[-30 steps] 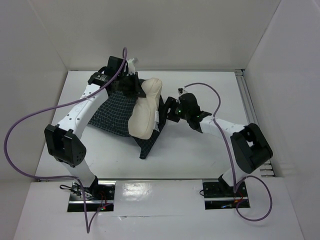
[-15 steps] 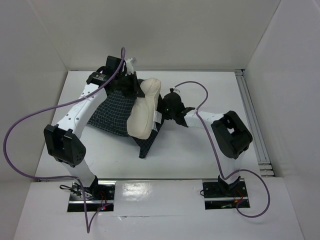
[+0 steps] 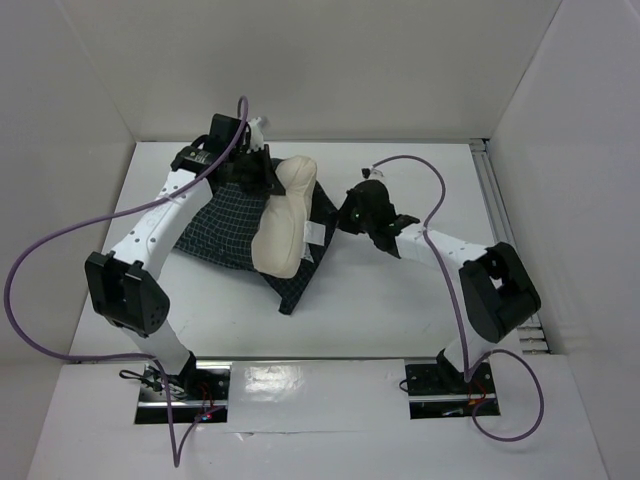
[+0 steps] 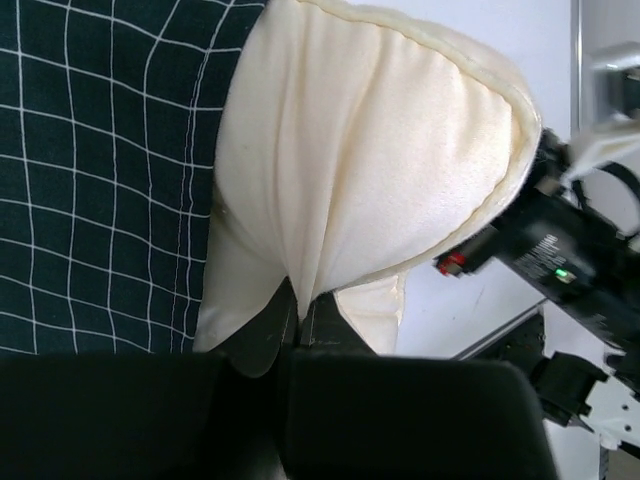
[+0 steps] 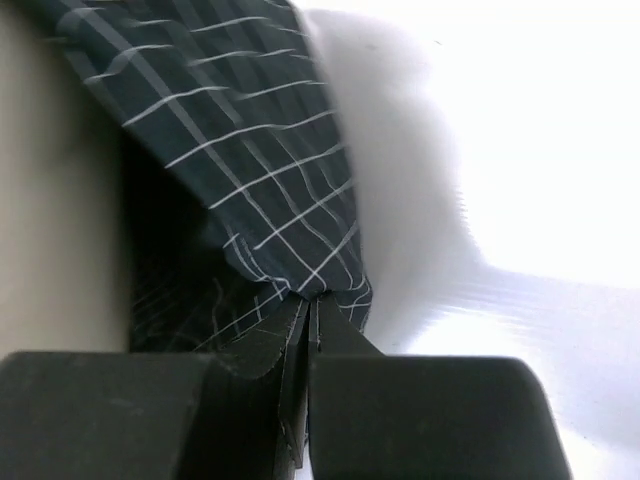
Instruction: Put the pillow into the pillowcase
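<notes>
The cream pillow (image 3: 283, 215) lies humped on the dark checked pillowcase (image 3: 222, 228) at the back middle of the table. My left gripper (image 3: 264, 180) is at the pillow's far left end, shut on a pinch of pillow fabric (image 4: 370, 170); its fingertips (image 4: 300, 318) meet on the fold, with the pillowcase (image 4: 100, 170) beside it. My right gripper (image 3: 346, 217) is at the pillow's right side, shut on the pillowcase's edge. In the right wrist view the checked cloth (image 5: 240, 150) bunches into the closed right gripper (image 5: 312, 300), and the pillow (image 5: 50, 200) fills the left.
White walls close in the table at the back and both sides. A metal rail (image 3: 500, 215) runs along the right edge. Purple cables (image 3: 60, 240) loop from both arms. The right arm's wrist (image 4: 570, 260) sits close to the right of the pillow.
The right gripper has gone from open to shut on the pillowcase's edge. The right arm pushed in toward the pillow, then drew back to the right. The left arm has kept its hold.
</notes>
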Action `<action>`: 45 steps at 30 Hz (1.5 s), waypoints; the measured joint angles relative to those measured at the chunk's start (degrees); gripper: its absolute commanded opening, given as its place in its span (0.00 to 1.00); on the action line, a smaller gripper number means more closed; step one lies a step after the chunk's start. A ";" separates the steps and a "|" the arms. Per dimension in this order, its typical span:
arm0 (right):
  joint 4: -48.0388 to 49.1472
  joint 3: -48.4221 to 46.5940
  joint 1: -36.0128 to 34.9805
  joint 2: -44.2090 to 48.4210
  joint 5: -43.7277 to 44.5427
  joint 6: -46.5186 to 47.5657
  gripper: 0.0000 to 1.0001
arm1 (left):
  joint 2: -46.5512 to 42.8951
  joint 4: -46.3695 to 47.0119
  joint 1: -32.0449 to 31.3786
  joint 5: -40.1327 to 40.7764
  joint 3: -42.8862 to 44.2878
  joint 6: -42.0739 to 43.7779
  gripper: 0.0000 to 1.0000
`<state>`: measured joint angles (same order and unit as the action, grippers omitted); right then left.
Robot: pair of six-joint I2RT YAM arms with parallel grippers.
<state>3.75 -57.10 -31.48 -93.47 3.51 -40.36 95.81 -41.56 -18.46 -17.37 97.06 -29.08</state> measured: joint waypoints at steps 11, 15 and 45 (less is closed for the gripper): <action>1.29 3.87 4.37 9.62 -8.52 1.14 0.00 | 5.68 0.02 -2.89 1.90 -0.09 2.64 0.00; 1.40 3.72 8.09 8.00 -12.68 0.48 0.00 | 8.46 0.98 -7.08 3.48 -0.11 5.31 0.00; -2.10 -8.87 15.89 -2.36 -23.56 -2.51 0.00 | 19.23 20.11 -12.61 7.54 -8.55 9.25 0.00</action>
<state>1.65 -65.98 -15.59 -95.83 -20.05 -42.87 115.04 -21.45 -31.07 -9.82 88.51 -19.84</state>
